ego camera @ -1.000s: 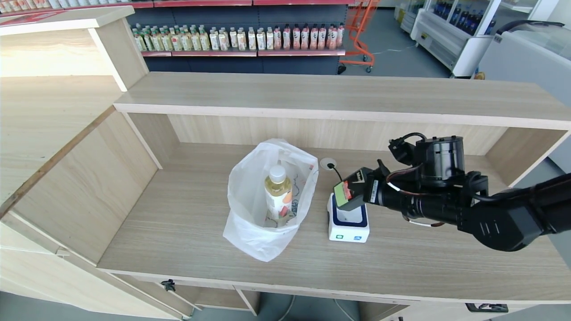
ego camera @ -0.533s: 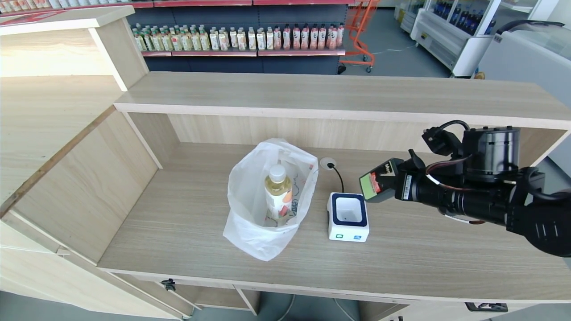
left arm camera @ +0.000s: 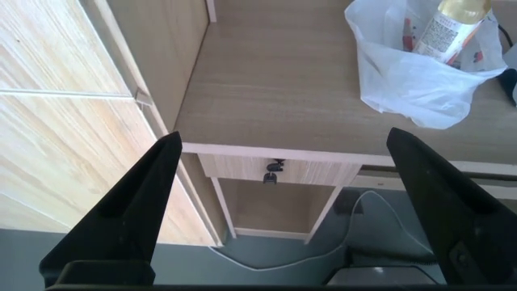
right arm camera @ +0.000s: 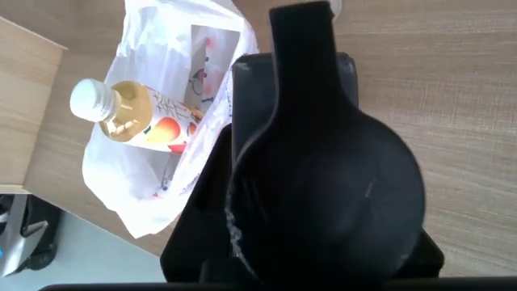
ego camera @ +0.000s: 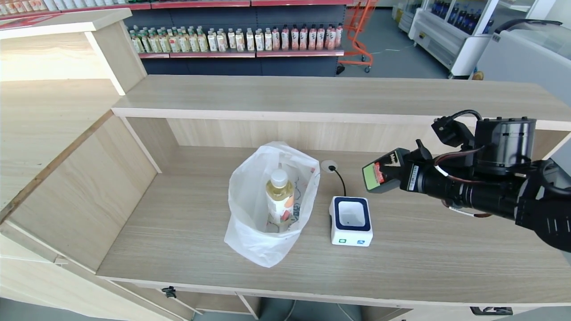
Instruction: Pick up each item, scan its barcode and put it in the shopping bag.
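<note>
From across the counter, the right gripper (ego camera: 389, 173) is clamped on a small pack (ego camera: 371, 178) with a green and red face. It holds the pack in the air, up and off to the right of the scanner (ego camera: 351, 221), not over its window. The scanner sits on the counter (ego camera: 187, 223) just beside the shopping bag (ego camera: 250, 209), and its cable (ego camera: 340, 180) runs back to a hole in the worktop. The bag's mouth gapes open and a bottle (ego camera: 279, 196) stands upright inside it with some printed packaging tucked behind.

The left gripper (left arm camera: 283, 145) hovers high by the near edge of the counter, its fingers wide apart and holding nothing, well away from the work.

I take this for the stretch between scanning and bagging. The pack is in hand and clear of the surface, but nothing here tells me whether its barcode has been read. If it hasn't, the arm needs to drop the coded face over the scanner's window. If it has, the pack must travel left, over the scanner and above the bag's open mouth.

The drop will need some care. The bottle takes up the middle of the bag, so the pack should go in beside it. The thin plastic rim also sags enough that a low pass could catch it or drag the bag along
</note>
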### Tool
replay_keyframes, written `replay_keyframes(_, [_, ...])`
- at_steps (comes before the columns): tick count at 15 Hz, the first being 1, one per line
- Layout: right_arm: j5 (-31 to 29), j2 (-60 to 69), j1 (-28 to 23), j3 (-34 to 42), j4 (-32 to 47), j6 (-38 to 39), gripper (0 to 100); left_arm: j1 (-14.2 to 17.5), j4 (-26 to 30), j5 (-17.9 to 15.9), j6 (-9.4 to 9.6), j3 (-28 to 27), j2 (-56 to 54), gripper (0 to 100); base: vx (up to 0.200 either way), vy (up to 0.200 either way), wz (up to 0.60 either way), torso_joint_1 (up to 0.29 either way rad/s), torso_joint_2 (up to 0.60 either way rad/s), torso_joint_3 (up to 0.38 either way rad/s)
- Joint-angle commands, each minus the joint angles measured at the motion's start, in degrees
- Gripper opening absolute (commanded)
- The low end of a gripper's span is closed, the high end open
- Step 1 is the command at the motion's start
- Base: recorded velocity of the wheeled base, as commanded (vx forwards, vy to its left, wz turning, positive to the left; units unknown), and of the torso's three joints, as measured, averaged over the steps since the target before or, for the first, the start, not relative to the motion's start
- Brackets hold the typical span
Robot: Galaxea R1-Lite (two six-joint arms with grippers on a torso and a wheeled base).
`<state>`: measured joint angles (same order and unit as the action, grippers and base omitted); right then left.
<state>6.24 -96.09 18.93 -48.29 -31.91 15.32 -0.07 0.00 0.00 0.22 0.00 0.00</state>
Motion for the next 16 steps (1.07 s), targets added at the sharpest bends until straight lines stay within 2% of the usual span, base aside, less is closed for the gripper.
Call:
replay_keyframes(1, [0.35,-2.35,0.14,-1.63,0.1,-0.03,0,-0.01,0.0,0.0,-0.04,0.0,0.09,100,0.0,0.0,0.0,0.0,0.0,0.0])
replay_keyframes(7, [0.35,-11.32,1.28,-9.28,0.1,-0.12,0,-0.01,0.0,0.0,-0.04,0.0,0.09,100,0.0,0.0,0.0,0.0,0.0,0.0])
replay_keyframes(12, [-0.18,-18.96,3.3,-18.77,0.27,-0.82,0,-0.01,0.0,0.0,-0.04,0.0,0.09,100,0.0,0.0,0.0,0.0,0.0,0.0])
replay_keyframes(16, [0.17,-24.94,3.66,-23.87,0.1,-6.8,0,-0.01,0.0,0.0,-0.04,0.0,0.0,100,0.0,0.0,0.0,0.0,0.0,0.0])
